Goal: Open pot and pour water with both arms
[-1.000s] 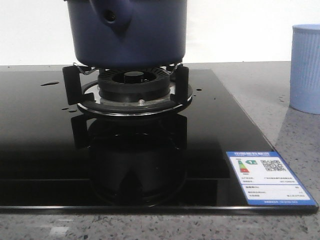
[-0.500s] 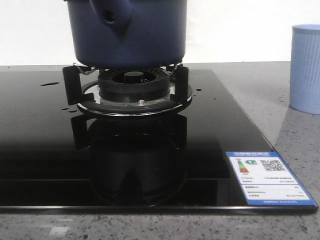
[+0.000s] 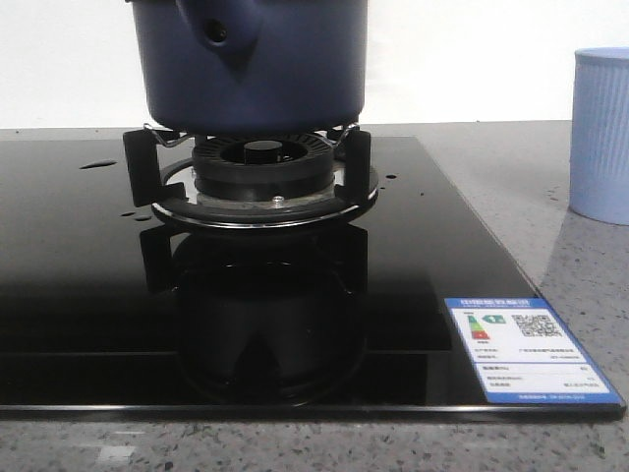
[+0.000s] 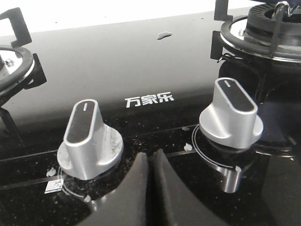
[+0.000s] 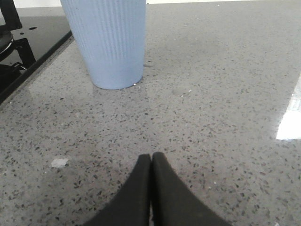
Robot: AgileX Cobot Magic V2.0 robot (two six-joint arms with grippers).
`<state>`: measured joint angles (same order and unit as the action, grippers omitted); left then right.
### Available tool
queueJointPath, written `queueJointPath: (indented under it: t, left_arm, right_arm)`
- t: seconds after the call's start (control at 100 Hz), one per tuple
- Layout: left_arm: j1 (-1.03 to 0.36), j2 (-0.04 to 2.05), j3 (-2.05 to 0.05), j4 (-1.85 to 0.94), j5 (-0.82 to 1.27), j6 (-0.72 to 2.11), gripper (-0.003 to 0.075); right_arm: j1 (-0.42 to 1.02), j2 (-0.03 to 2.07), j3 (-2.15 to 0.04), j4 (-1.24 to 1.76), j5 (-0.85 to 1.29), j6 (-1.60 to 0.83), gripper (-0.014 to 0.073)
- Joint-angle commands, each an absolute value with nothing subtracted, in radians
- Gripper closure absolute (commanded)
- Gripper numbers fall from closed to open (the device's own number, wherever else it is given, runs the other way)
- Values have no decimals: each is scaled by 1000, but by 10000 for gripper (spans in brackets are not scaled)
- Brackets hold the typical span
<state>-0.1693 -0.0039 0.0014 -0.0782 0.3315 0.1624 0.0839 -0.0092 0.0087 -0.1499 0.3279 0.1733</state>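
Navy-blue and matte, the pot (image 3: 251,64) sits on the prongs of the burner support (image 3: 263,177) at the far middle of the black glass cooktop (image 3: 88,285), its tapered side stub with the round hole (image 3: 217,32) turned toward us; its top runs out of the front view, so we cannot see a lid. Compared with the frames from a second and half a second ago, we find nothing shifted: pot, burner and the pale blue ribbed cup (image 3: 600,133) on the speckled grey counter (image 3: 580,265) at the far right all stand as before. Our left gripper (image 4: 151,162) hovers with its fingers pressed together, holding nothing, just above the cooktop's near edge between two silver control knobs, one (image 4: 88,139) and the other (image 4: 231,113). Our right gripper (image 5: 151,162) is likewise closed and empty over the counter, well apart from the cup (image 5: 107,42). An energy label (image 3: 531,352) lies at the glass's near right corner.
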Motion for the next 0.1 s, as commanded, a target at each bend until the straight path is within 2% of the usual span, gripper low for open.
queueJointPath:
  t: [0.0, 0.09]
  left_arm:
    - [-167, -30, 33, -83, 290, 150, 739]
    - [-167, -30, 33, -83, 290, 150, 739]
  right_arm:
    - [79, -27, 37, -162, 316, 161, 668]
    - [79, -27, 37, -162, 316, 161, 668]
